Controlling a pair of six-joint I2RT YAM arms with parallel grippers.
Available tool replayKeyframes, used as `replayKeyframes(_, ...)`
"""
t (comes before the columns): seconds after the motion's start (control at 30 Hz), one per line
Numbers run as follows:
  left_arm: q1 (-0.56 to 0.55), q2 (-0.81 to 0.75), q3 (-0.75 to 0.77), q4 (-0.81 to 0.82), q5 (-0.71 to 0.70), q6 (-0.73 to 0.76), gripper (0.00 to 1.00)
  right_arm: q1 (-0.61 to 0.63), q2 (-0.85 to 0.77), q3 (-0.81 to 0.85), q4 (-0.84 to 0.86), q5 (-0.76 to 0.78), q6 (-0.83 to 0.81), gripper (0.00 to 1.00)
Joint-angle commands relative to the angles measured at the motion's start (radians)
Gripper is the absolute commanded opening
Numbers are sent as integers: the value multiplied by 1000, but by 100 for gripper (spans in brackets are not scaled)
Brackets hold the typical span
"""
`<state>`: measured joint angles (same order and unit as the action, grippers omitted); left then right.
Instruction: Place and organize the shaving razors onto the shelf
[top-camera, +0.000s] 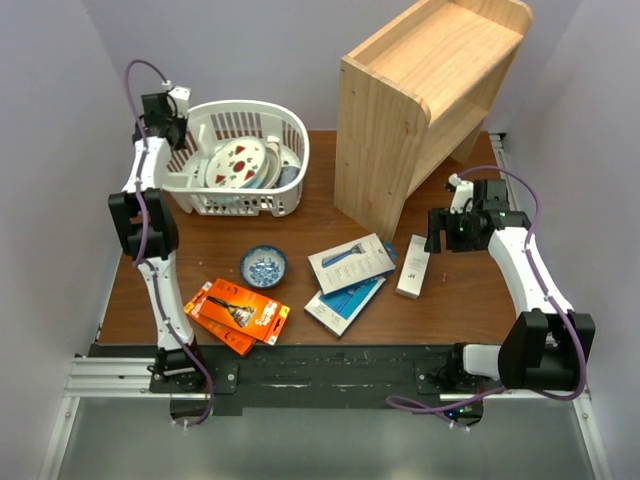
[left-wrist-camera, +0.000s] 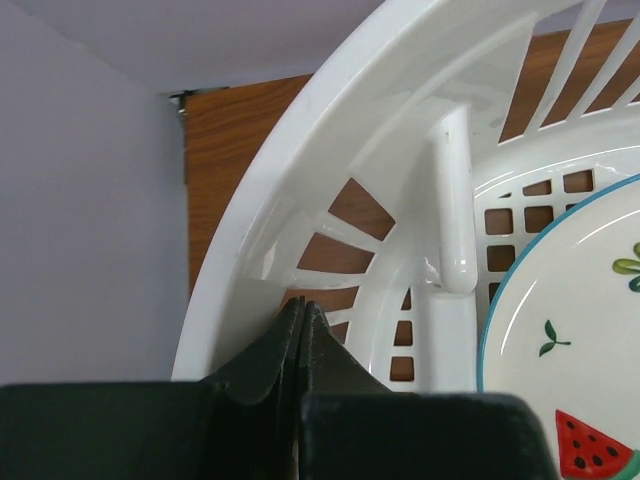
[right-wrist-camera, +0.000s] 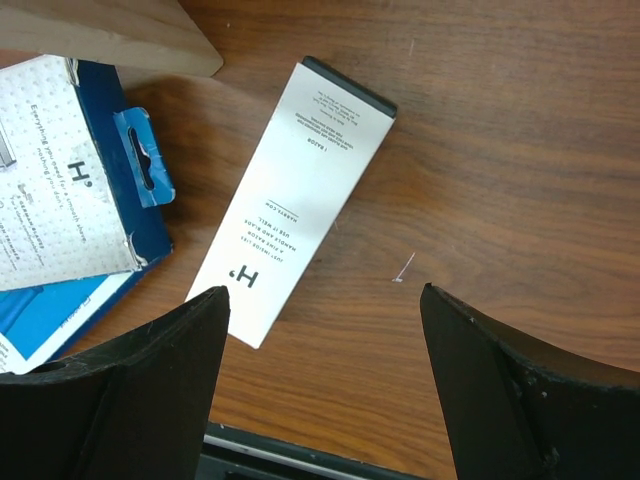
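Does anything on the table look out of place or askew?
Yes, scattered at mixed angles: two orange razor packs overlap, a pale pack rests skewed across a blue pack, and a slim white box lies apart. The left end effector sits shut at the white basket's rim.

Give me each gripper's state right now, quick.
Left gripper: shut, nothing held, tips beside the white basket rim.
Right gripper: open, empty, hovering over the white razor box.

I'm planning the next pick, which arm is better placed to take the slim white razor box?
Right. The right arm holds its jaws open over the white razor box, near the shelf. The left arm has its jaws shut at the basket rim, far from it.
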<state>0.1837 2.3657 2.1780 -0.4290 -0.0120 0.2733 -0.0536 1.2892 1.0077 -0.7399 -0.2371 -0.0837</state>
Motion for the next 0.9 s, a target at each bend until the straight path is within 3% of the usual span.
replayKeyframes(0.0,167,-45,-15,162,-154,139,0,-5,-4,45,17,-37,16,81)
replayKeyframes(0.2,218,-42,-20,254,-129,207,0,-6,-2,55,14,-44,13,82)
replayKeyframes(0.3,212,-72,-6,222,-1,186,3,-5,-4,69,5,-41,4,82)
replayKeyframes(0.33,189,-94,-14,213,136,164,8,-5,-5,78,4,-41,-2,82)
replayKeyframes(0.43,84,-224,-133,228,355,142,29,-5,-13,132,-10,-77,-39,84)
replayKeyframes(0.47,47,-299,-227,246,374,153,35,-5,-30,150,-21,-106,-53,85)
replayKeyframes(0.5,11,-337,-278,290,386,167,48,-6,-39,166,-12,-164,-62,86)
replayKeyframes(0.6,-111,-459,-443,373,409,121,68,-3,-122,172,101,-266,-93,88)
replayKeyframes(0.67,-176,-503,-492,366,443,87,71,-2,-168,117,247,-362,-79,89)
replayKeyframes(0.87,-279,-502,-578,374,488,-126,71,124,-125,123,374,-354,-56,89)
